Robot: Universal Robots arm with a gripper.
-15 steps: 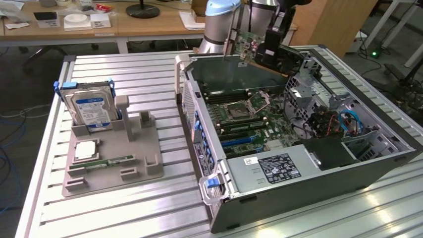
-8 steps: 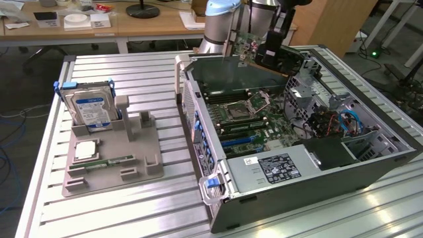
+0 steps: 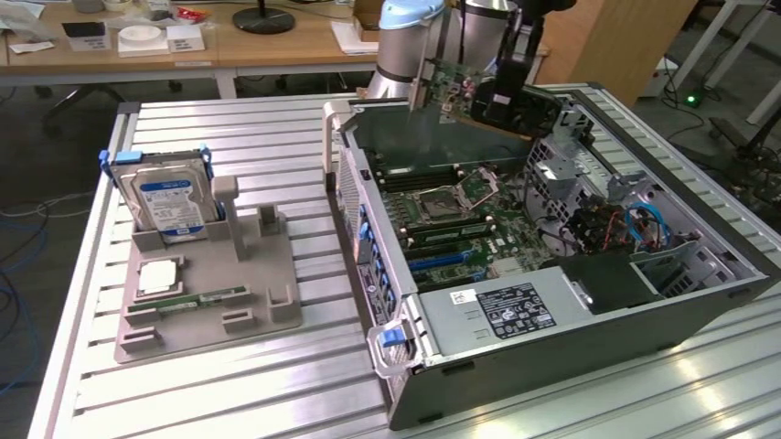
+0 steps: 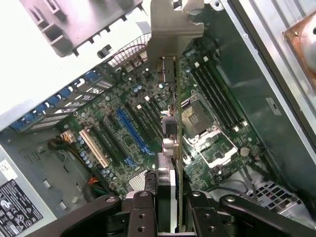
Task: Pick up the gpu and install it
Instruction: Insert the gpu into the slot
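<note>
Hovering over the open computer case (image 3: 550,366), arm (image 3: 415,37) pointing downward — end effector (image 4: 170,197) clamped on the gpu (image 4: 169,131).

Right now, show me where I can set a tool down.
In the exterior view, bare table lies beyond the hard drive and in front of the grey fixture. Between fixture and computer case, only a narrow strip. The case is crowded inside, and the gripper holds the gpu above it.

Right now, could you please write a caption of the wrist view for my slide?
Gripper holding the gpu edge-on above the motherboard.
</note>
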